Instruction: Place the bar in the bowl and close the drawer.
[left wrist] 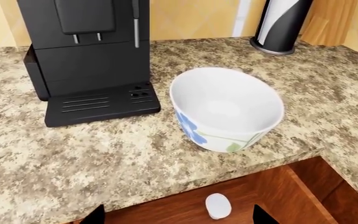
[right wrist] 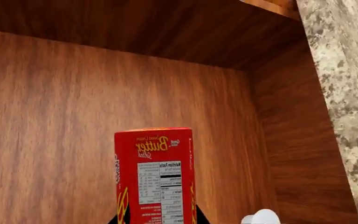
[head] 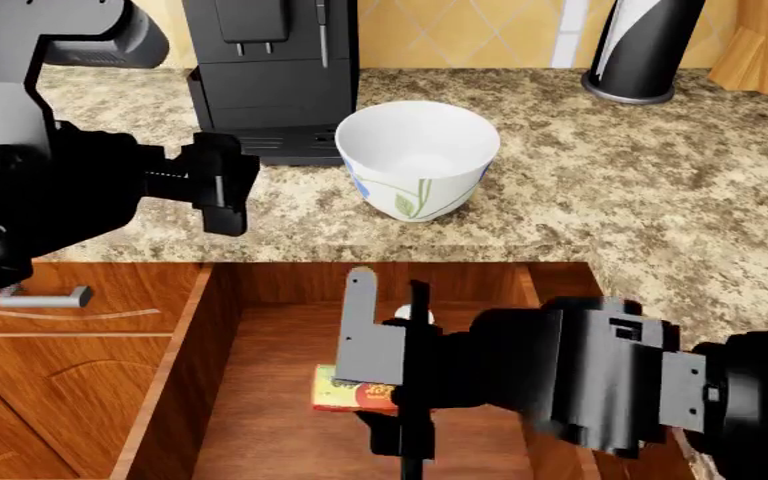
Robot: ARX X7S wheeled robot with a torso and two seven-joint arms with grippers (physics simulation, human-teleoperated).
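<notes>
The bar (right wrist: 157, 179), a red butter box, stands between the fingertips of my right gripper (right wrist: 157, 219), which is shut on its sides. In the head view the bar (head: 347, 392) is down inside the open wooden drawer (head: 211, 350) with the right gripper (head: 391, 385) around it. The white bowl (head: 418, 155) with its blue flower pattern stands upright on the granite counter behind the drawer, nothing in it. My left gripper (head: 228, 185) hovers open over the counter, left of the bowl (left wrist: 225, 109); its dark fingertips (left wrist: 95, 217) show spread wide apart.
A black coffee machine (head: 271, 75) stands behind and left of the bowl, and a black-and-white cylinder (head: 640, 50) is at the back right. A small white round object (head: 411, 316) lies in the drawer near its back wall. A shut drawer front with a metal handle (head: 44, 296) is at the left.
</notes>
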